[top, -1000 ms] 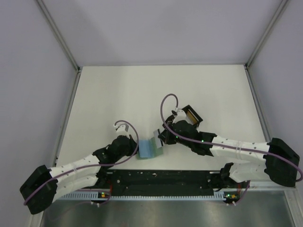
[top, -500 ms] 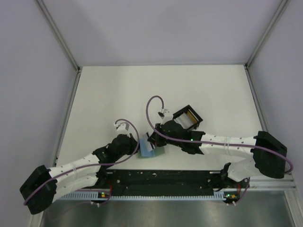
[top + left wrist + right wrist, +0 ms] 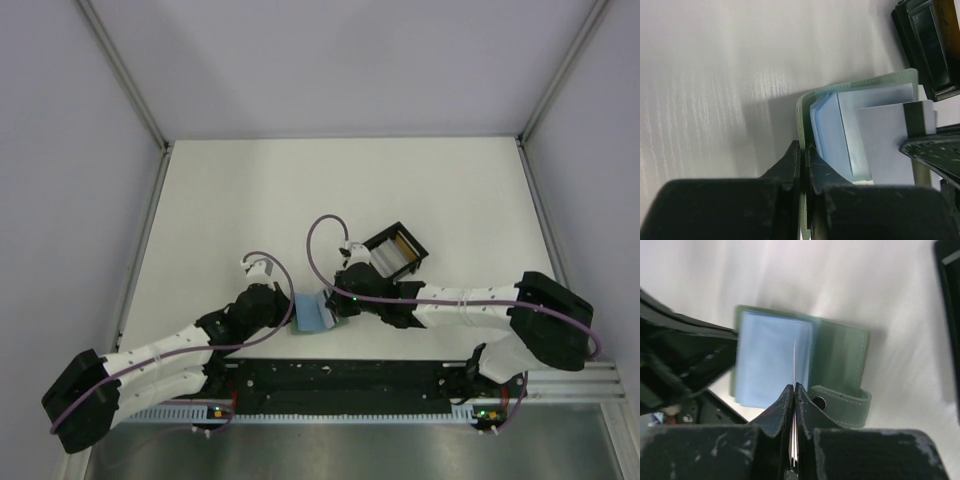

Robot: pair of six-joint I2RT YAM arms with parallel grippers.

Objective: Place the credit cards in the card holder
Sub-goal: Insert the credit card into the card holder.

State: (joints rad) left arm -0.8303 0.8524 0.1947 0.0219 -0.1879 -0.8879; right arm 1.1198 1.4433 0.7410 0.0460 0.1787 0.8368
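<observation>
White tabletop (image 3: 250,200) inside pale lilac walls carries the sage-green card holder (image 3: 312,315), open near the front edge between the two arms, its pale blue slotted inside showing. At its left side the left gripper (image 3: 802,155) is clamped tight on the green cover. Opposite it, the right gripper (image 3: 794,387) pinches a pale credit card (image 3: 882,145) with a dark stripe, edge-on over the blue pockets; whether its edge sits in a slot I cannot tell. Just behind stands a black compartment box (image 3: 397,250), near the holder
</observation>
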